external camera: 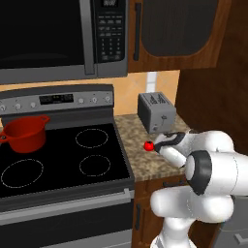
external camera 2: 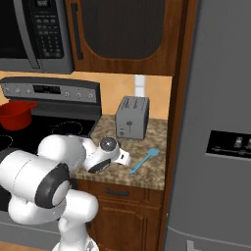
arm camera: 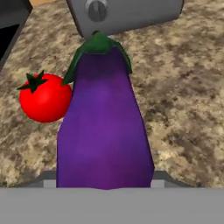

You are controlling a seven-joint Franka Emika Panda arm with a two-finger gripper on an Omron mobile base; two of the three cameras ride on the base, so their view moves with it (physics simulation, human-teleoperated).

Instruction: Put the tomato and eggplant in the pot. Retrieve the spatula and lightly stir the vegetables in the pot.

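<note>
Between the hand's [arm camera: 105,186] fingers sits the eggplant [arm camera: 104,127], tomato [arm camera: 43,97] touching.

My view shows a deep purple eggplant [arm camera: 105,127] with a dark green cap at its 12 o'clock end, and at its 9 o'clock a bright red tomato [arm camera: 44,98] with a green star-shaped stem. Both lie on a counter [arm camera: 183,87] speckled brown and tan. The toaster [external camera: 156,112] is grey, the pot [external camera: 24,133] red on a black stovetop [external camera: 63,155], and the spatula [external camera 2: 144,161] light blue.
</note>
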